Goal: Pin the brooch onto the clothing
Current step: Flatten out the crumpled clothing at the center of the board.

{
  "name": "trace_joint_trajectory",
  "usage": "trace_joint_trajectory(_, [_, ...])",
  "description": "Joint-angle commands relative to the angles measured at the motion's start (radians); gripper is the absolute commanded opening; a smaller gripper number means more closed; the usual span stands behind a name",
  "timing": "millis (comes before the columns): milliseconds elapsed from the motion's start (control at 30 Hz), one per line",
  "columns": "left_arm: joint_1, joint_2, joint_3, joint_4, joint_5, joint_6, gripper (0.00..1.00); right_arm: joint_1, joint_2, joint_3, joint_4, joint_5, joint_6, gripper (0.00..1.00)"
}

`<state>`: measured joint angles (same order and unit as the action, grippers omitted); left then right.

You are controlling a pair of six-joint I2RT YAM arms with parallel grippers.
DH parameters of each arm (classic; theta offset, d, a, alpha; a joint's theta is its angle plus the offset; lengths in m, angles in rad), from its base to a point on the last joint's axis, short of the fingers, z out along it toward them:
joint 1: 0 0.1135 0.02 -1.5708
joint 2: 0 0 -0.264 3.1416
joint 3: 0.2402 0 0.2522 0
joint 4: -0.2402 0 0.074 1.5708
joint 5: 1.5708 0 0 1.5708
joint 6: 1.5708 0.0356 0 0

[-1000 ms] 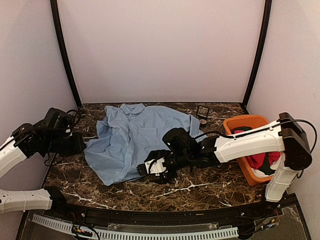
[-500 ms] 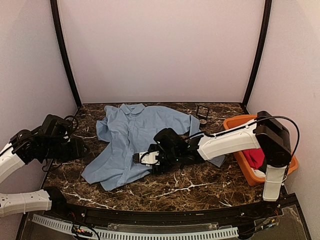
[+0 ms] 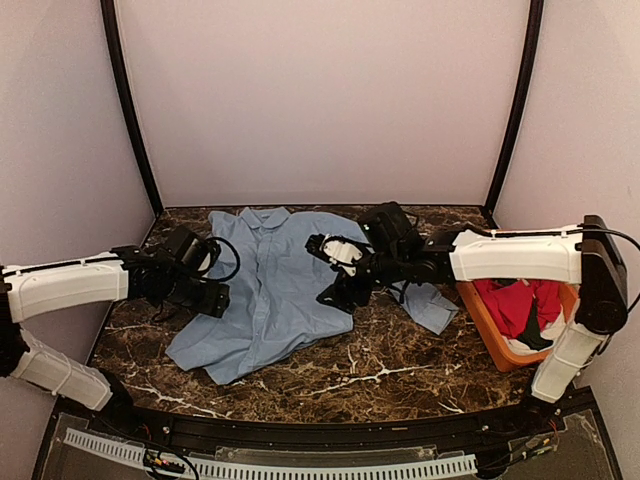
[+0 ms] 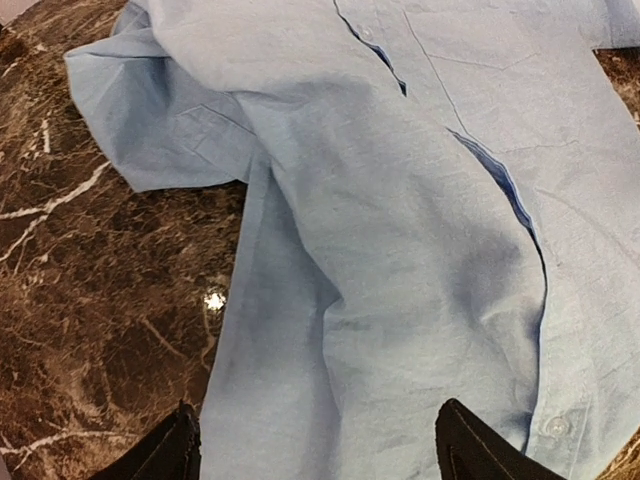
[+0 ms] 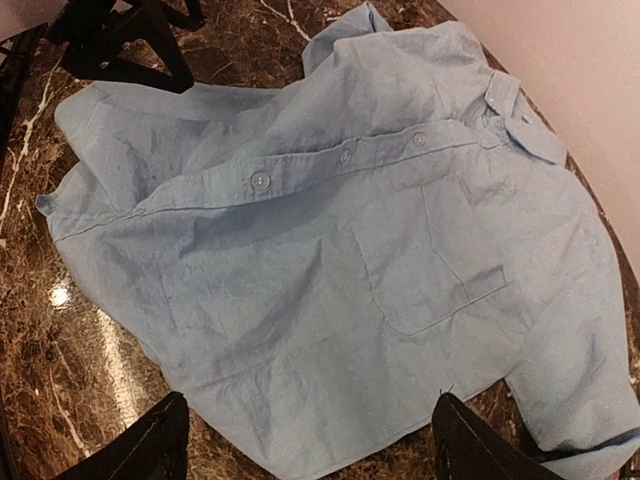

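1. A dark marbled table (image 3: 400, 372) fills the floor of a booth with plain pale walls.
2. At the left, the left pincer (image 3: 204, 289) hovers over the shirt's left edge. Its wrist view shows the fingertips (image 4: 172, 452) spread wide with nothing between them, only cloth below.
3. The light blue shirt (image 3: 268, 300) lies mid-table, front up and rumpled, collar (image 5: 515, 110) toward the back wall. One sleeve is folded under on the left and the other trails to the right.
4. I judge the shirt thin, light and limp, so it will likely bunch or slide on the polished stone if pushed. The firmer doubled parts look best to hold: the button placket (image 5: 340, 155), the collar, or the chest pocket (image 5: 430, 260), with the cloth held taut there for the pin.
5. The right pincer (image 3: 327, 272) hangs over the shirt's right chest, jaws wide apart and empty.
6. Near the back edge stands a small dark object (image 3: 405, 224); I cannot tell whether it is the brooch, which I cannot pick out anywhere with certainty.
7. At the far right, an orange basket (image 3: 478, 244) holds a red garment (image 3: 520, 305), which is no part of the job
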<state>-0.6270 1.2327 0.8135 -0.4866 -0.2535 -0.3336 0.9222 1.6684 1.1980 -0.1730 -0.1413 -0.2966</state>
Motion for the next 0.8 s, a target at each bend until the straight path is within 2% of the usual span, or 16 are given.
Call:
trace_joint_trajectory(0, [-0.004, 0.111, -0.019, 0.104, 0.050, 0.042, 0.79, -0.016, 0.032, -0.018, -0.101, -0.031, 0.132, 0.81])
trace_joint_trajectory(100, [-0.001, 0.124, -0.059, 0.153, 0.060, 0.025, 0.78, -0.038, 0.042, -0.043, -0.111, -0.070, 0.203, 0.81])
trace_joint_trajectory(300, [-0.002, 0.088, -0.128, 0.279, 0.171, -0.023, 0.77, -0.072, 0.058, -0.087, -0.107, -0.147, 0.338, 0.79])
trace_joint_trajectory(500, [-0.005, -0.074, -0.159, 0.334, 0.298, -0.034, 0.75, -0.093, 0.108, -0.078, -0.123, -0.221, 0.432, 0.77])
trace_joint_trajectory(667, [-0.040, -0.205, -0.147, 0.293, 0.355, 0.026, 0.74, -0.092, 0.081, -0.104, -0.114, -0.210, 0.420, 0.76])
trace_joint_trajectory(767, [-0.126, -0.199, -0.110, 0.189, 0.302, 0.095, 0.75, -0.092, 0.055, -0.123, -0.109, -0.183, 0.403, 0.76])
